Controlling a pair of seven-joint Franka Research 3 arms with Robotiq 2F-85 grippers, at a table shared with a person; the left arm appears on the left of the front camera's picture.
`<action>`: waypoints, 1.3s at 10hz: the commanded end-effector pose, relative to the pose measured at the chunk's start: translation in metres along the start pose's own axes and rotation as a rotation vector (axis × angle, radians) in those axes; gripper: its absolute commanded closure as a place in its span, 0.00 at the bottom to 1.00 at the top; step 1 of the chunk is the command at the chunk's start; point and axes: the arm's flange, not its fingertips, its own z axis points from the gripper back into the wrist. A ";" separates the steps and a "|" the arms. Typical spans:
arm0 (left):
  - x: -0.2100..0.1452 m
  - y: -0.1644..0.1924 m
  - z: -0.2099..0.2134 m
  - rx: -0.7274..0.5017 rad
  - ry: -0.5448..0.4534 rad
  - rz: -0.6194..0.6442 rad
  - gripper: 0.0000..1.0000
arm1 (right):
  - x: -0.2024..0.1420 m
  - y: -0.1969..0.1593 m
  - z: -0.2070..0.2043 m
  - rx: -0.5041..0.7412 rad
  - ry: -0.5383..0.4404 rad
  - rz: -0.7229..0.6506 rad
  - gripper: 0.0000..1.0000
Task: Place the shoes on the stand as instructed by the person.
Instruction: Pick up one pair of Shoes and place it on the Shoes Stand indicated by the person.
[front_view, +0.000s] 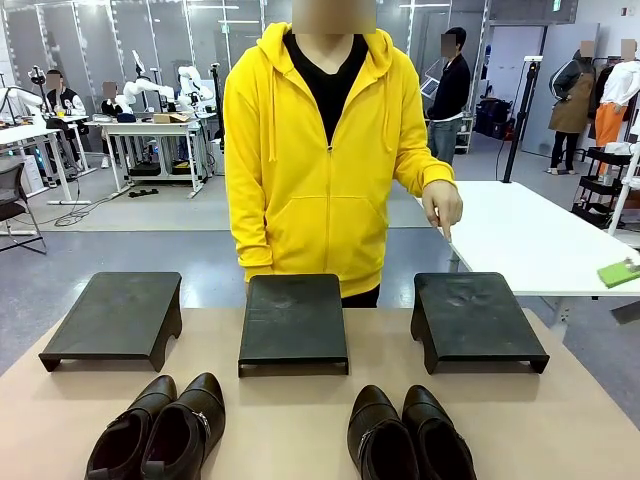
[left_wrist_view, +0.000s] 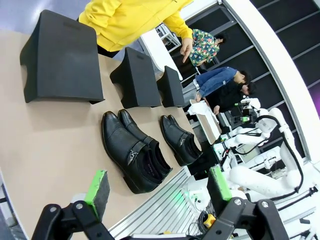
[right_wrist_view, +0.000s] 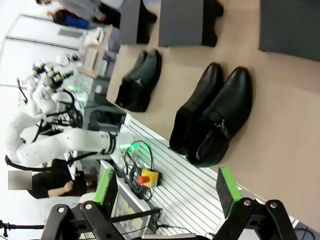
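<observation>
The tan bench (front_view: 290, 430) spans the whole near part of the front view and carries everything else. The person (front_view: 320, 170), in a yellow zip-up hoodie over a black shirt, stands at its far edge, directly behind the middle stand (front_view: 293, 322).

The middle stand is a low black platform with a flat top. A matching stand sits to its left (front_view: 115, 315) and another to its right (front_view: 475, 320), all three in one row and apart from each other. Nothing rests on any of them.

Nearer the robot than the middle stand, and to its left, lies one pair of shoes (front_view: 185, 430), glossy black, side by side and touching, toes towards the stands. The other pair (front_view: 380, 435) lies nearer than the middle stand and to its right, also close together with toes towards the stands.

The person's hand (front_view: 443, 205) hangs to the right of the middle stand, behind the right stand, index finger pointing down.

The left pincer (left_wrist_view: 159, 182) is above the bench's near edge, on the robot's side of the shoes from the middle stand, its green-padded fingers spread wide with nothing between them. The right pincer (right_wrist_view: 166, 185) is off to the right of the right stand, fingers wide apart and holding nothing.
</observation>
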 end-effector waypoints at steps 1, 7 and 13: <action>0.000 0.000 0.001 -0.001 -0.003 -0.001 0.00 | 0.004 0.012 -0.031 -0.062 0.071 -0.009 0.00; 0.000 0.000 0.001 -0.001 -0.003 -0.001 0.00 | 0.015 0.064 -0.131 -0.251 0.234 0.017 0.00; 0.000 0.000 0.001 -0.001 -0.003 -0.001 0.00 | -0.010 0.071 -0.228 -0.483 0.314 -0.089 0.00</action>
